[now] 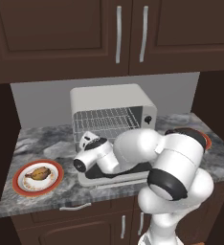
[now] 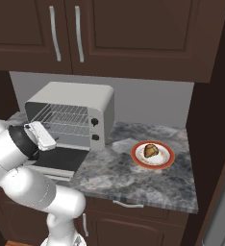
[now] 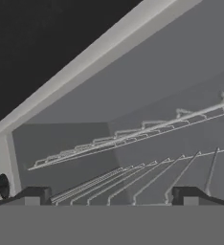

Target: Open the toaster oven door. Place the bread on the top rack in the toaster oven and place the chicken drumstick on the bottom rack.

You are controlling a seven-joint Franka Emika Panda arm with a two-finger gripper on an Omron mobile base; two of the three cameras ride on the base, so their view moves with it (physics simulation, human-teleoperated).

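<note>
Toaster oven door lies flat open, hand spread wide and empty before the racks. Best swing over to the bread, approaching from above.

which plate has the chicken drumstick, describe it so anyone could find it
Start at the toaster oven on the counter. The plate sits near the front edge, on the side away from the oven's knobs. It holds a long golden drumstick; the other plate holds bread.
</note>
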